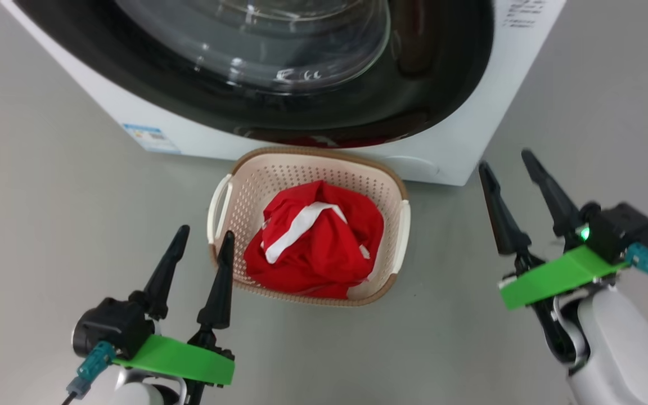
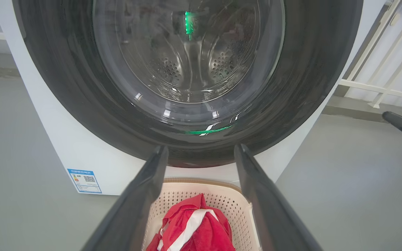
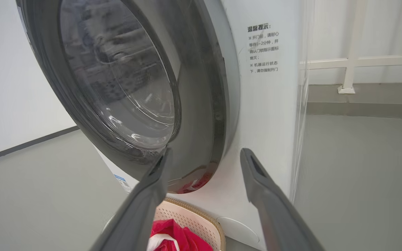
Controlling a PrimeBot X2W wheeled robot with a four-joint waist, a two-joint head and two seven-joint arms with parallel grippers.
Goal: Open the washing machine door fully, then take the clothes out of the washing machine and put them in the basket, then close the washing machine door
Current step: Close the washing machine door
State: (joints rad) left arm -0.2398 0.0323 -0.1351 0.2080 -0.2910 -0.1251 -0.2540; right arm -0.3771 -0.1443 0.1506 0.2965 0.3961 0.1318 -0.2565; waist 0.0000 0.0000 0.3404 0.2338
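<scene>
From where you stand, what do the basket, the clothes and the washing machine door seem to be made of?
The basket: probably moulded plastic, matte cream, with regular round holes; its brown rim only looks woven. The clothes: soft red fabric with white stripes, crumpled into folds. The washing machine door: glossy black rim, likely plastic, around a clear bulging window, glass by its sharp reflections.

Top-cropped washing machine door [image 1: 256, 56]; illegible label [image 1: 151, 138]
</scene>
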